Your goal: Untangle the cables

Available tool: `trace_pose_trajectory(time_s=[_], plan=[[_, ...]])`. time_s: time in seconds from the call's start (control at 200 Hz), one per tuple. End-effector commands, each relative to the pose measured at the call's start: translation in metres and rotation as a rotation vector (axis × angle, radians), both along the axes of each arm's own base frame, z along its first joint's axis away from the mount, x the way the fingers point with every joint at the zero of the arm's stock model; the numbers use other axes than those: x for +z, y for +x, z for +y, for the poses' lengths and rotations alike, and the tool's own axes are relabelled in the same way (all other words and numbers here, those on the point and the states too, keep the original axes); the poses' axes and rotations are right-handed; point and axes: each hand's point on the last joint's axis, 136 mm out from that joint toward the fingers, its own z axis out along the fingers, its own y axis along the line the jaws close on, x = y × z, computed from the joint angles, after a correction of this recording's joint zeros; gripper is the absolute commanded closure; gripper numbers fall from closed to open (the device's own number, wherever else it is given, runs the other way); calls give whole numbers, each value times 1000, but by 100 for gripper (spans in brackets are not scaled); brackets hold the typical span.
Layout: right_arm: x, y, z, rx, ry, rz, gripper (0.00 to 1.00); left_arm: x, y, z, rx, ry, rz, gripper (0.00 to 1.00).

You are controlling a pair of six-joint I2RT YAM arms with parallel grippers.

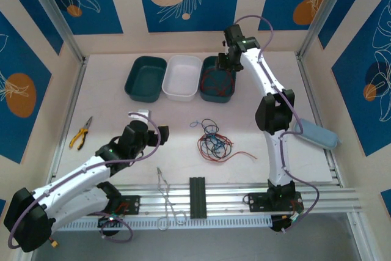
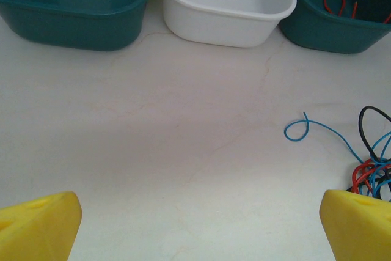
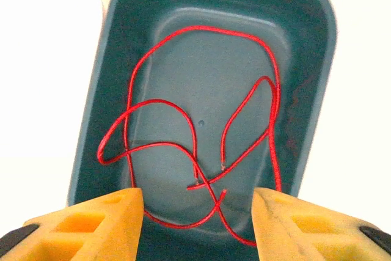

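A tangle of thin red, blue and black cables (image 1: 214, 143) lies mid-table, while loose red cables coil inside the right-hand dark teal plastic tray (image 3: 305, 90). The right gripper (image 3: 197, 192) hangs over that tray, yellow fingers spread. The left gripper (image 2: 200, 198), fingers wide apart, faces the white plastic tray (image 2: 226, 29).

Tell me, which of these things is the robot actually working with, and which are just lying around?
Part of the job:
- cable tangle on the table
- red cables, lying in the right teal tray
- probably the white tray and left teal tray too

Just lying about:
- pliers
- metal wire loop
- black block
- grey-blue pad
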Motion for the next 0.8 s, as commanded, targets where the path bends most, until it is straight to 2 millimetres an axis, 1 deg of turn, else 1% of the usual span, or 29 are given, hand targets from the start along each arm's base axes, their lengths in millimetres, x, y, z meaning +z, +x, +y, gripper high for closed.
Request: trace_pose_trajectory(time_s=[0.0, 0.125, 0.225, 0.345, 0.47, 0.52, 0.565, 0.65, 0.795], plan=[[16, -13, -9, -28, -34, -10, 50, 7, 5, -3, 2, -33, -16, 0], [23, -26, -12, -42, -34, -12, 51, 7, 6, -6, -6, -40, -16, 0], [26, -42, -11, -51, -26, -15, 51, 8, 6, -8, -15, -46, -12, 0], [28, -69, -8, -60, 2, -19, 49, 8, 7, -15, -36, -64, 0, 0], [29, -105, -9, -82, 38, -18, 49, 11, 9, -27, -63, -95, 24, 0], [28, -121, -11, -97, 53, -15, 49, 11, 11, -35, -93, -109, 40, 0], [23, -137, -14, -117, 61, -2, 49, 12, 11, -45, -130, -123, 53, 0], [17, -166, -21, -156, 88, 11, 48, 11, 12, -67, -208, -160, 80, 0], [-1, -216, -38, -227, 102, 59, 46, 22, 19, -101, -293, -252, 78, 0]])
